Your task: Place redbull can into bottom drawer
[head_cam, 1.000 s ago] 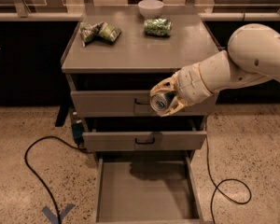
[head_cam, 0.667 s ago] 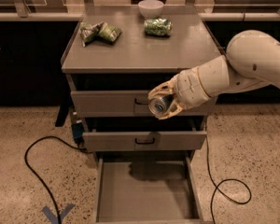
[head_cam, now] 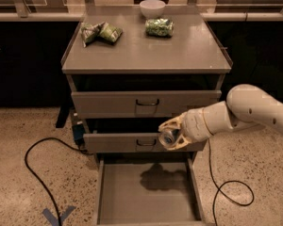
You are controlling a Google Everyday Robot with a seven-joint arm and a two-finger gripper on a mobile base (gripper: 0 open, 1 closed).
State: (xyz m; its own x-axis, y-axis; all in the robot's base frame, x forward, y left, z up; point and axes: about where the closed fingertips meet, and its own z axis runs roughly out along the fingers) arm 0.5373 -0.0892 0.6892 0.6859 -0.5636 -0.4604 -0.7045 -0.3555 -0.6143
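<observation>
My gripper (head_cam: 172, 132) is shut on the redbull can (head_cam: 168, 137), whose shiny silver end faces the camera. It holds the can in the air in front of the middle drawer (head_cam: 113, 143), above the back right part of the open bottom drawer (head_cam: 127, 197). The bottom drawer is pulled out, a shallow grey tray with a plain floor; the arm's shadow falls on its back half. The white arm (head_cam: 245, 112) reaches in from the right.
The grey cabinet top (head_cam: 146, 51) carries two green snack bags (head_cam: 100, 32) (head_cam: 159, 27) and a white bowl (head_cam: 152, 6). The upper drawer (head_cam: 146, 102) is shut. Black cables (head_cam: 37, 173) (head_cam: 231, 192) lie on the speckled floor at both sides. A blue mark (head_cam: 59, 215) is on the floor.
The gripper with the can has moved down, from in front of the upper drawer to in front of the middle drawer, closer to the open bottom drawer.
</observation>
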